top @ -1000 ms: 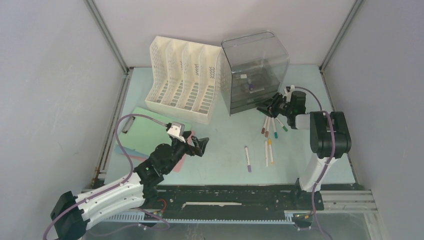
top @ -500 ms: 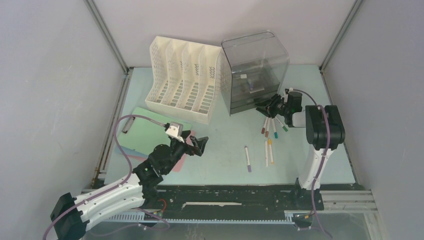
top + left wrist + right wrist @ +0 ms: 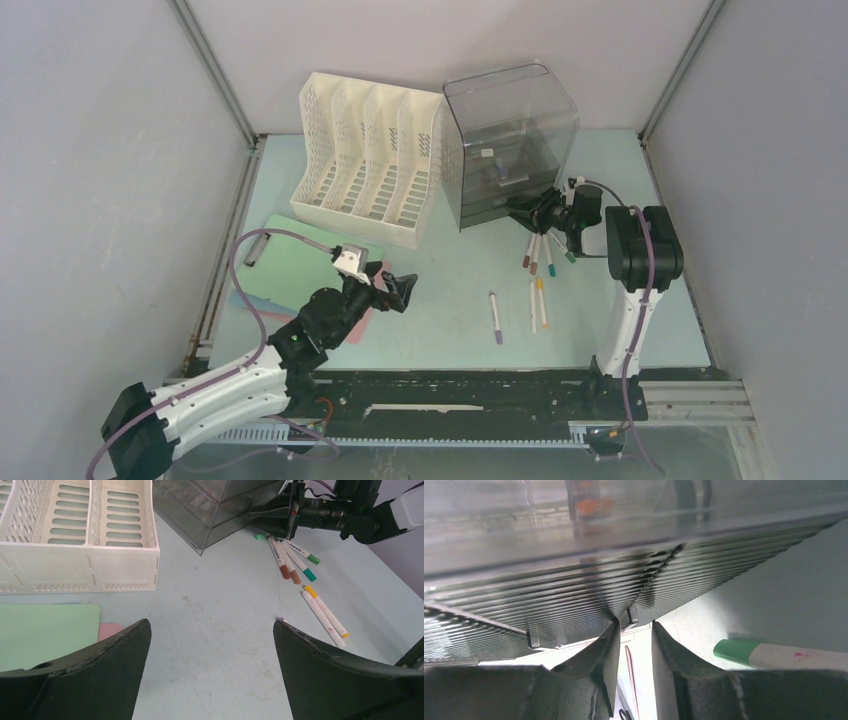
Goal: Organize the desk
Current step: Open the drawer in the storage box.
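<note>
Desk (image 3: 450,275) flat, left end effector (image 3: 211,627) spread, right end effector (image 3: 634,630) narrowly parted

At the back, a white perforated plastic file rack with upright dividers (image 3: 365,165), side by side with a smoky grey see-through plastic drawer box (image 3: 505,140). In front of that box, a fan of white felt pens with brown and green caps (image 3: 545,252), then one yellow-capped pen and one all-white pen and, apart, one purple-capped pen (image 3: 496,318). On the left, a flat pale green board (image 3: 300,255) over a pink sheet (image 3: 110,630).
</note>
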Tool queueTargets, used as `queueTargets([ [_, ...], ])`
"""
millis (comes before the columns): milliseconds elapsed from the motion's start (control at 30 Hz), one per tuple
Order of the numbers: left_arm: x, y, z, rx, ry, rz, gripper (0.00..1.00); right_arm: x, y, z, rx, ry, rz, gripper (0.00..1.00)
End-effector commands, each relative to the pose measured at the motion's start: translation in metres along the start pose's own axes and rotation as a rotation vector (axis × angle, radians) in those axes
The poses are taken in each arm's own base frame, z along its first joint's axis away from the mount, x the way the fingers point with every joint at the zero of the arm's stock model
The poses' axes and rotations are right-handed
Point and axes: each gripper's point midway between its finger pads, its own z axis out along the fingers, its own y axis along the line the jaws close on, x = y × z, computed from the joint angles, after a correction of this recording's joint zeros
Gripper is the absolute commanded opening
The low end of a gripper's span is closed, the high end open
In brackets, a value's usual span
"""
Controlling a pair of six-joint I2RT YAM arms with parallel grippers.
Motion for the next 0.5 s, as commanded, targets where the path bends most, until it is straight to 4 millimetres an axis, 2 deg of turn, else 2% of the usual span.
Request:
queueTargets([
  [0, -0.0155, -0.0046, 0.0032, 0.007, -0.048, -0.024, 1.00, -0.0128, 0.0194, 0.0064, -0.074, -0.039, -0.032, 0.37],
  [233, -0.0124, -0.0048, 0.0049, 0.006, -0.037, -0.022, 1.00, -0.0195, 0.0206, 0.0106, -0.102, -0.058, -0.021, 0.36],
  [333, -0.0114, -0.0047, 0.0051, 0.006, -0.035, -0.025, 1.00, -0.0199, 0.0195, 0.0114, -0.106, -0.061, -0.018, 0.31],
  [467, -0.0117, -0.0048, 0.0053, 0.005, -0.035, -0.027, 1.00, -0.0216, 0.0171, 0.0112, -0.108, -0.064, -0.017, 0.19],
])
